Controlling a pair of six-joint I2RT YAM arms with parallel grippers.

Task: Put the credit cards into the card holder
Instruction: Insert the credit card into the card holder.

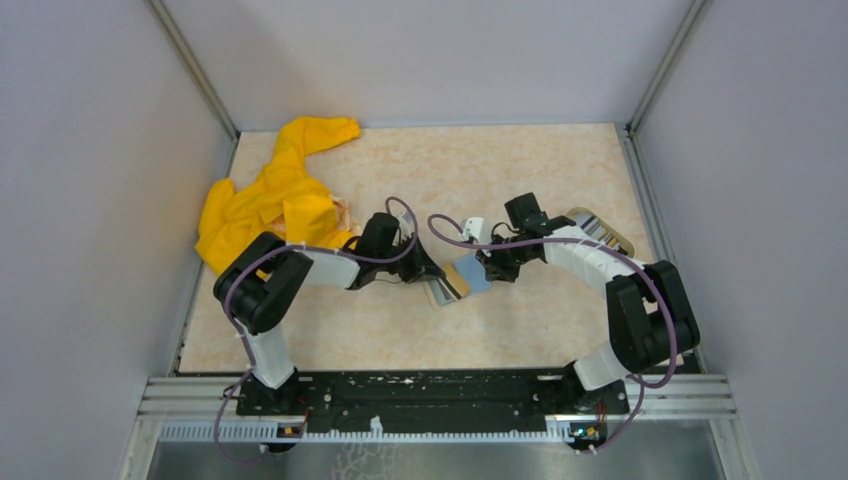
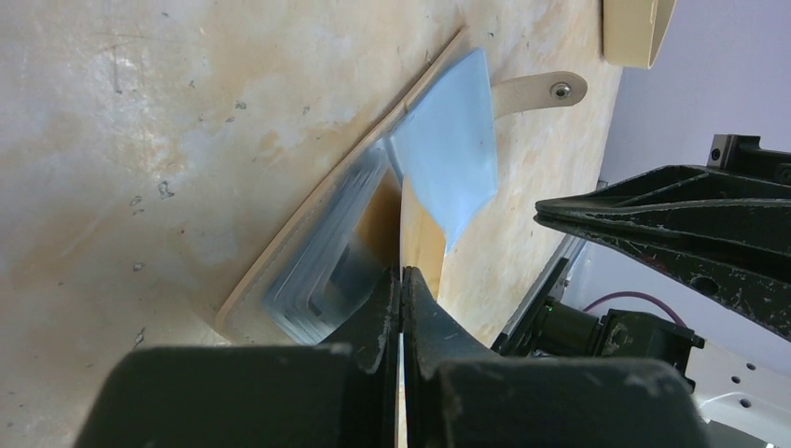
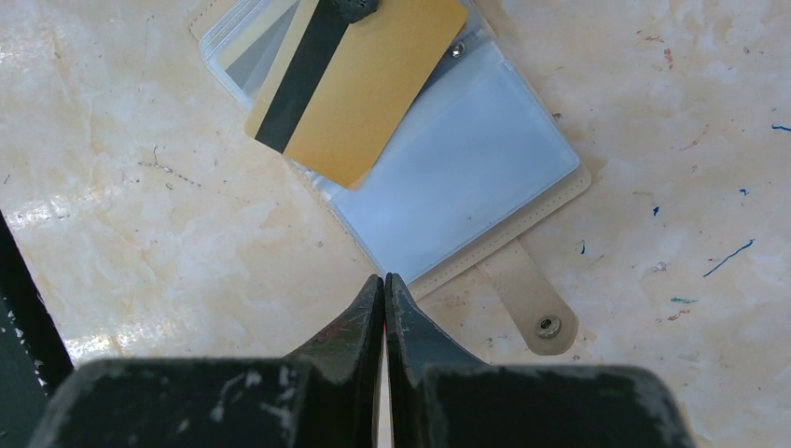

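1. Yellow cloth: crumpled at the far left of the marbled cream tabletop, well apart from the work at centre.

2. Left gripper: reached in toward the middle of the table from the left. Its fingers were pinched almost fully together on the edge of item 3, with only a hairline gap showing between them.

3. Gold credit card: one dark stripe along a long side. It was held at one end by the left gripper and slanted across the open card holder. In the right wrist view its lower corner overlapped the clear sleeves. Whether that end had entered a slot could not be told.

4. Card holder: lay open and flat at table centre, between the two grippers. It had a tan outer cover and pale blue transparent sleeves inside. In the left wrist view one sleeve stood lifted off the stack. A tan strap with a metal snap stuck out from one edge.

5. Right gripper: fingers closed against each other, with nothing seen between them. Its tips were at the holder's near edge, just beside the strap.

6. Oval dish: near the right edge of the table, behind the right arm. It held pale striped cards, too small to count.
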